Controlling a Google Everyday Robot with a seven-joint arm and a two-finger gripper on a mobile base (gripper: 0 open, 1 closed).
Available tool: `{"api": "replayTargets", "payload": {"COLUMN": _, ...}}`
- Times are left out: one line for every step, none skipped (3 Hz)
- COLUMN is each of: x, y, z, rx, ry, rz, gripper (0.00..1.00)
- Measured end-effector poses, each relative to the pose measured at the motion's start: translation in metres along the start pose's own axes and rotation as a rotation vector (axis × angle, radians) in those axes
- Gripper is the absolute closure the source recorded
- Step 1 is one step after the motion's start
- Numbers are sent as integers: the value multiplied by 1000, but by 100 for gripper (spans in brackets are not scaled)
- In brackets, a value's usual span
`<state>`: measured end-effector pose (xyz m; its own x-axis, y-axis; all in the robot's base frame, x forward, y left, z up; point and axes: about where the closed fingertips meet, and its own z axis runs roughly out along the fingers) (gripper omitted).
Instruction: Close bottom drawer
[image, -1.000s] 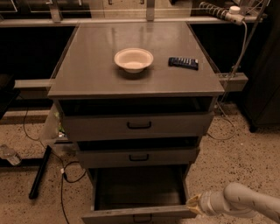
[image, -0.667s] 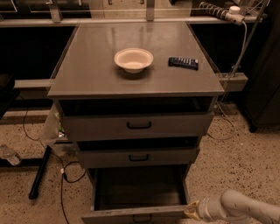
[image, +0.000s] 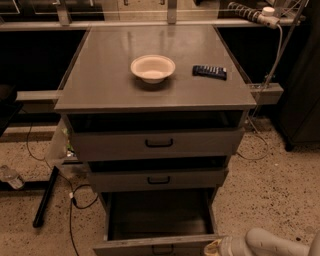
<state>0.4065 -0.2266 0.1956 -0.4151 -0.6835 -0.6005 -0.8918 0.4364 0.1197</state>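
Note:
The bottom drawer (image: 159, 216) of the grey cabinet is pulled far out, showing its deep dark interior; its front panel (image: 150, 246) sits at the lower edge of the view with the black loop handle half cut off. My gripper (image: 214, 247) is at the drawer front's right end, at the bottom edge of the view, with the white arm (image: 272, 242) trailing off to the right. The top drawer (image: 159, 142) and middle drawer (image: 158, 178) above are each open a little.
A white bowl (image: 153, 68) and a dark wrapped snack bar lie on the cabinet top (image: 100, 85). Cables and a black stand leg (image: 45, 197) lie on the speckled floor at left. A plastic bottle (image: 10, 176) lies at far left. A dark cabinet (image: 302, 100) stands right.
My arm has moved left and down along the drawer front, so less of it shows. The bottom drawer looks about as far out as before.

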Motion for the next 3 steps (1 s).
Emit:
{"api": "replayTargets", "payload": {"x": -1, "y": -4, "z": 18, "rx": 7, "ry": -27, "rz": -12, "gripper": 100}}
{"api": "replayTargets", "payload": {"x": -20, "y": -8, "z": 26, "rx": 17, "ry": -72, "rz": -57, "gripper": 100}}
{"api": "replayTargets", "payload": {"x": -22, "y": -8, "z": 27, "rx": 17, "ry": -75, "rz": -59, "gripper": 81}}
